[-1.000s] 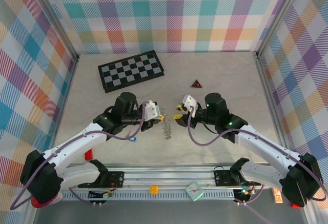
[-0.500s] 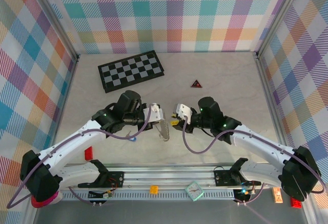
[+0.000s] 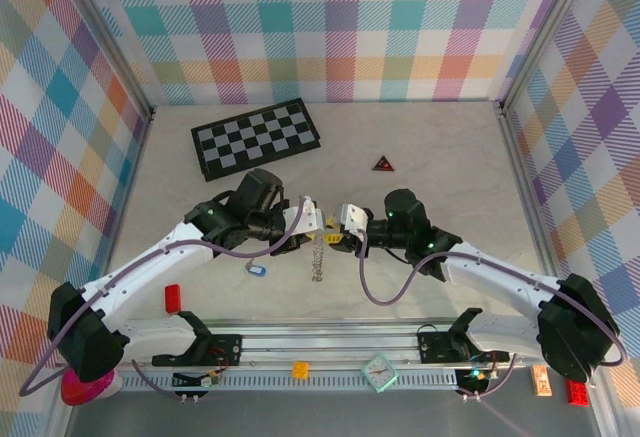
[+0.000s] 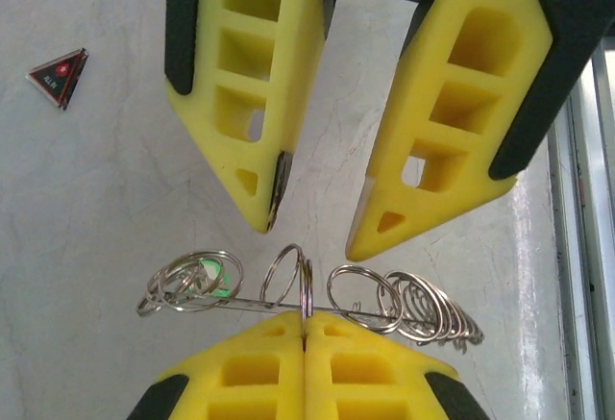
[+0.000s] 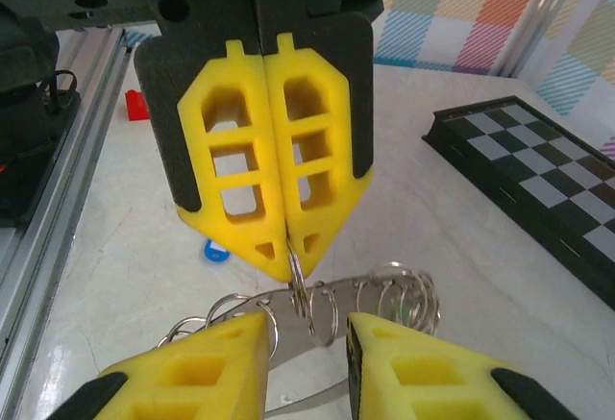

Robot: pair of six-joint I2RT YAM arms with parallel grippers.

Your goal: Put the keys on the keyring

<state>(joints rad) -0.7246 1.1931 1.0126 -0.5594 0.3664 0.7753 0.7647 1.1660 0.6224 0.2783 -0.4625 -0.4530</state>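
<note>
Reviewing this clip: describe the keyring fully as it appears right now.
The keyring looks like a string of thin silvery wire rings set along the edge of a flat metal plate, held off the table. The left gripper is shut on one middle ring; the right gripper stands part open near it. Something green shows through the end rings. From above it hangs between the grippers.

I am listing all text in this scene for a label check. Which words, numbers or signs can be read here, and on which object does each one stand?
Dark red-edged triangle: a small white mark and tiny lettering on its face, too blurred to read.
Small teal clock on the front rail: its face is too small to read any numbers.
Checkerboard: squares alone, no text seen.
Keyring and yellow fingers: no lettering seen.
Nothing here reads as a clear word.
</note>
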